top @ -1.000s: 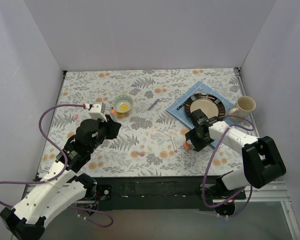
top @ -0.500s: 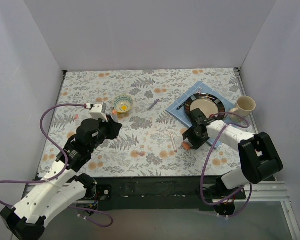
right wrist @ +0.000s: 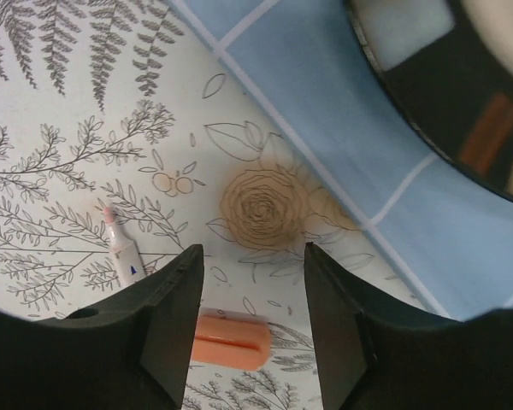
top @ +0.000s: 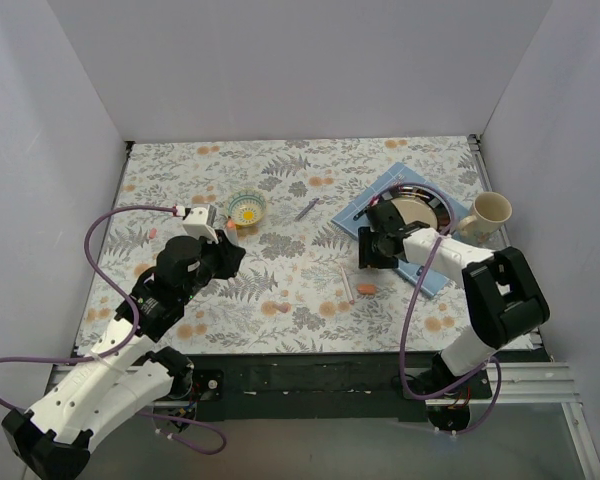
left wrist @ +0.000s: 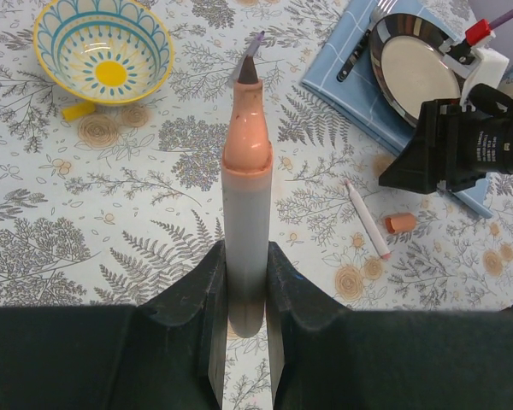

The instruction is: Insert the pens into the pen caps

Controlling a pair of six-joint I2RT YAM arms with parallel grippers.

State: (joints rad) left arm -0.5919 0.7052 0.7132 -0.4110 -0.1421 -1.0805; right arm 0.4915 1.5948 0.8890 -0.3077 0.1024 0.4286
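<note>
The orange cap (right wrist: 231,342) lies on the tabletop (right wrist: 68,85) at the near side of the right tool (right wrist: 250,256), whose fingers are spread. A loose pen (right wrist: 121,248) lies beside it. A second ago this tool hung over the cap; now it is nearer the plate (top: 440,212). The left tool (left wrist: 244,256) pinches another pen (left wrist: 246,171). The bowl (left wrist: 103,51) shows only its painted pattern.

Walls (top: 300,60): plain pale panels, seen at the top, left and right of the frame.
Tablecloth (top: 180,170): printed with ferns and orange flowers.
Light: evenly diffused.
</note>
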